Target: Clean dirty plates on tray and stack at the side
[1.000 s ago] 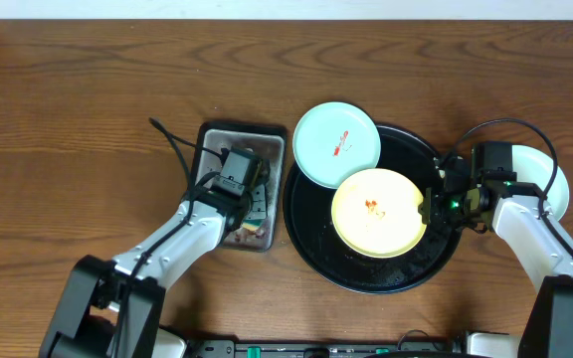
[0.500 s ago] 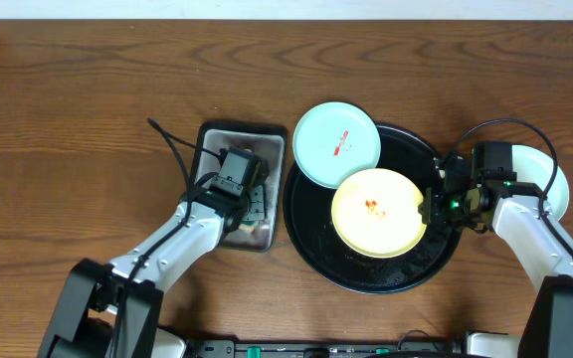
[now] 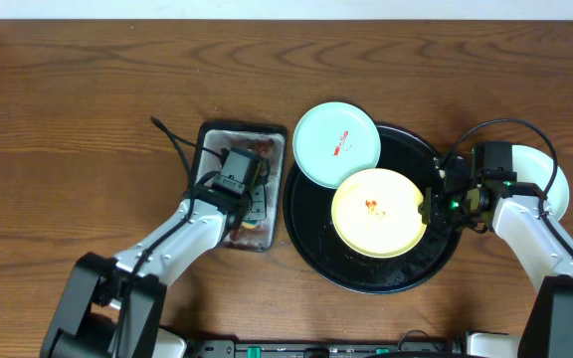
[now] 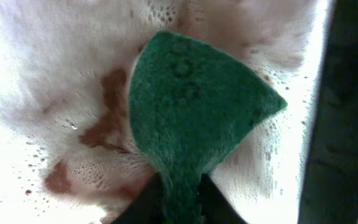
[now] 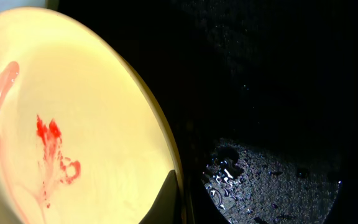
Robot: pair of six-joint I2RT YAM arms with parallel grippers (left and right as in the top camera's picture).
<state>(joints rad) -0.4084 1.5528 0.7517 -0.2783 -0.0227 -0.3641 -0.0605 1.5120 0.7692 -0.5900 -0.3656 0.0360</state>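
Note:
A yellow plate (image 3: 378, 211) with a red sauce smear lies on the round black tray (image 3: 311, 239). My right gripper (image 3: 431, 206) is shut on its right rim; the wrist view shows the yellow plate (image 5: 67, 124) with a finger on its edge. A mint plate (image 3: 337, 143) with a red smear rests on the tray's upper-left rim. Another pale plate (image 3: 557, 179) lies at the far right, partly hidden under my right arm. My left gripper (image 3: 237, 204) is shut on a green sponge (image 4: 197, 112) and holds it in foamy water.
A rectangular grey metal tray (image 3: 267, 139) with soapy, reddish water stands left of the black tray. A black cable (image 3: 172, 144) runs from the left arm. The black tray's wet floor (image 5: 272, 174) shows in the right wrist view.
The left gripper has shifted slightly inside the grey tray with the sponge. The right arm and the plates have not moved.

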